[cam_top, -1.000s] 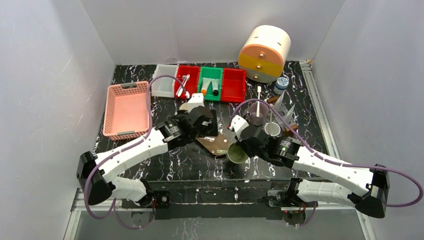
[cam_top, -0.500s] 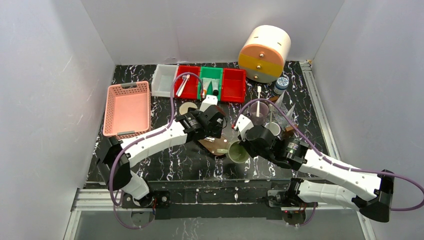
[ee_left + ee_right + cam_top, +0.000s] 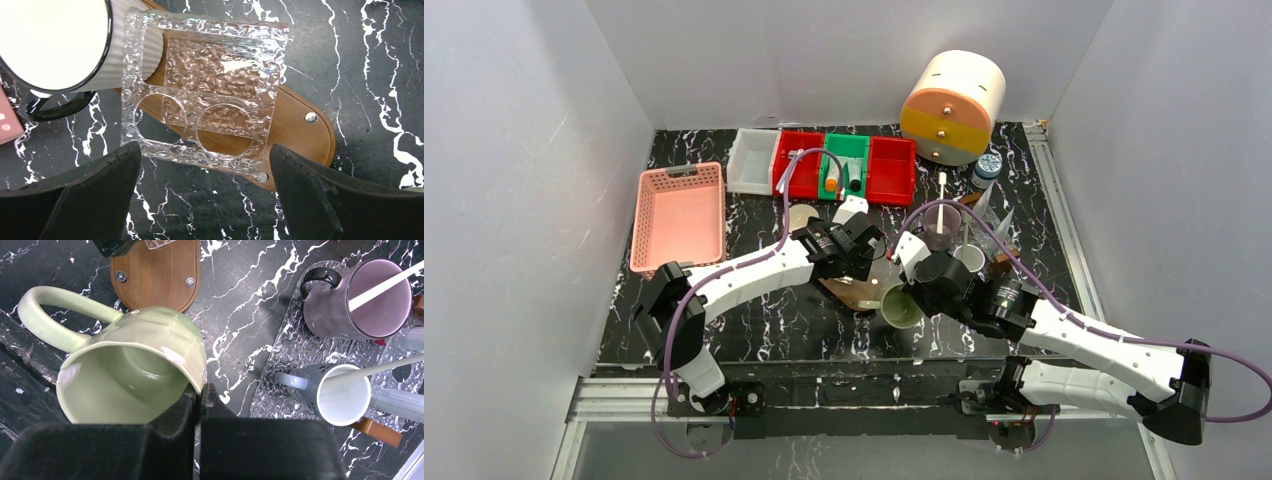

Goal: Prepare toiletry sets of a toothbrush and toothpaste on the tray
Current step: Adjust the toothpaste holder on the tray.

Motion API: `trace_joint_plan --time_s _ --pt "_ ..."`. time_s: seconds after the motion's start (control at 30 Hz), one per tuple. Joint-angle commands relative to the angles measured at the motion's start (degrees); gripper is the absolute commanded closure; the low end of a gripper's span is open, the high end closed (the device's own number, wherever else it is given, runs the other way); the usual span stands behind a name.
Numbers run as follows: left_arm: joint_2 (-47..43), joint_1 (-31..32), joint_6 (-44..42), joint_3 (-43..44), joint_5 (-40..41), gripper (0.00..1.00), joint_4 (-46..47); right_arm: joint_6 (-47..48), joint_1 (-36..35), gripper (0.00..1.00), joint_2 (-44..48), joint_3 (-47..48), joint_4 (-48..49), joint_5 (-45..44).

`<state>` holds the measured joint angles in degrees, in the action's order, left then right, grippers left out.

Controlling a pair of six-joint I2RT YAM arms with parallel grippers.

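Hovering the left gripper (image 3: 205, 149) right over the clear two-hole holder (image 3: 220, 70), with jaws spread wide and nothing in them, probably lining up to straddle it and lift it off the wooden board (image 3: 305, 135). Pinching the green mug (image 3: 130, 375) by its wall with the right gripper (image 3: 198, 395), clamped tight, just beside the board's near end, presumably to get it out of the way. Two sets made already, by the looks of it: one toothbrush (image 3: 382, 286) parked in the purple mug (image 3: 325, 315), another in the white mug (image 3: 345, 405), both mugs on the clear bumpy tray (image 3: 280, 355). And more toothpaste tubes (image 3: 831, 182) way back in the green bin (image 3: 845, 148), right next to more brushes in the red bin. Guessing those need fetching next.
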<state>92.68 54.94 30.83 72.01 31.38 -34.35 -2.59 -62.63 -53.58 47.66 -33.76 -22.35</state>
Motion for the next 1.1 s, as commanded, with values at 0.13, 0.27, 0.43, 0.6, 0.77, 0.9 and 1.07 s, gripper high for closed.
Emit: trace_joint_plan --time_s 0.13,0.27,0.43,0.6,0.77,0.9,1.07 --pt "-3.3 0.0 0.6 1.3 6.4 0.02 -3.5 0.7 0.2 0.99 0.7 0.7 5.7 0.1" --pt "-3.7 0.0 0.8 0.8 8.0 0.02 -4.3 1.2 0.1 0.99 0.1 1.2 6.0 0.1" --pt "-4.4 0.0 1.7 0.5 8.6 0.02 -5.4 1.8 0.2 0.99 -0.7 1.8 6.3 0.8" --pt "-5.5 0.0 1.9 -0.4 8.2 0.02 -5.6 2.5 0.2 0.99 -1.7 1.9 6.9 1.5" --pt "-6.7 0.0 2.8 -1.8 9.0 0.02 -6.0 2.5 0.4 0.99 -2.6 2.3 7.5 1.8" --pt "-7.1 0.0 3.1 -2.5 8.1 0.02 -6.1 2.5 0.6 0.99 -2.9 2.3 7.9 1.8" --pt "-8.7 0.0 2.7 -2.2 4.3 0.02 -5.8 3.9 0.7 0.99 -2.7 2.2 7.9 2.1"
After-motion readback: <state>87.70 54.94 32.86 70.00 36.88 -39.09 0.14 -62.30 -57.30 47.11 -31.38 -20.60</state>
